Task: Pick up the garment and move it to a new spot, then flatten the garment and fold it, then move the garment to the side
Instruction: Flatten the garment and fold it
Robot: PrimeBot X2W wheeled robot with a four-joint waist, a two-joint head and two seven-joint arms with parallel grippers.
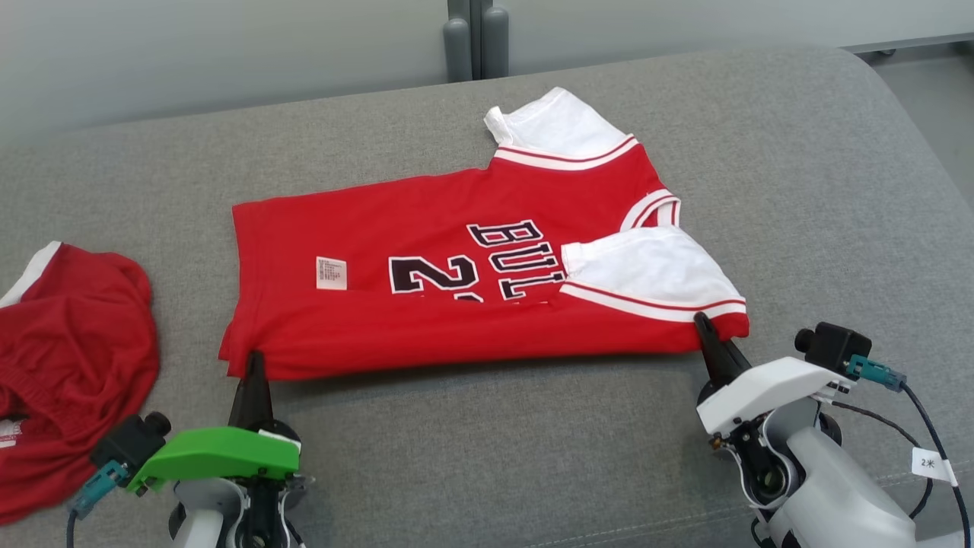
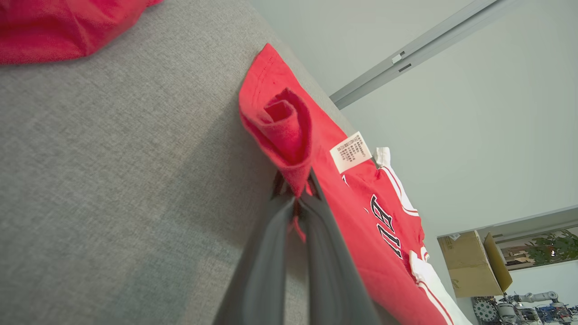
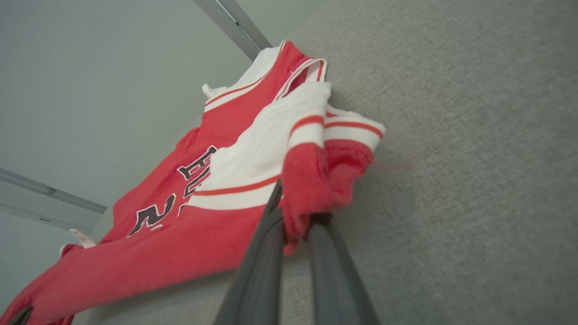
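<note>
The garment (image 1: 456,304), a red jersey with white sleeves, lies folded lengthwise across the middle of the grey fabric surface (image 1: 533,449), with its white label (image 1: 331,272) facing up. The left gripper (image 1: 253,359) has its fingers (image 2: 266,253) clenched on the near hem corner. The right gripper (image 1: 704,326) is clamped on the near shoulder corner. A second red garment (image 1: 68,365) lies crumpled, well apart at the left.

1. Grey woven fabric surface (image 1: 533,457), broad and rounded at its right end;
2. Crumpled red cloth (image 1: 68,365) with a white edge, lying at the surface's left end;
3. Two grey upright posts (image 1: 494,42) behind the far edge, against a pale wall (image 1: 190,53);
4. Open cardboard box (image 2: 472,264), with a leafy plant (image 2: 557,246) beyond it.
</note>
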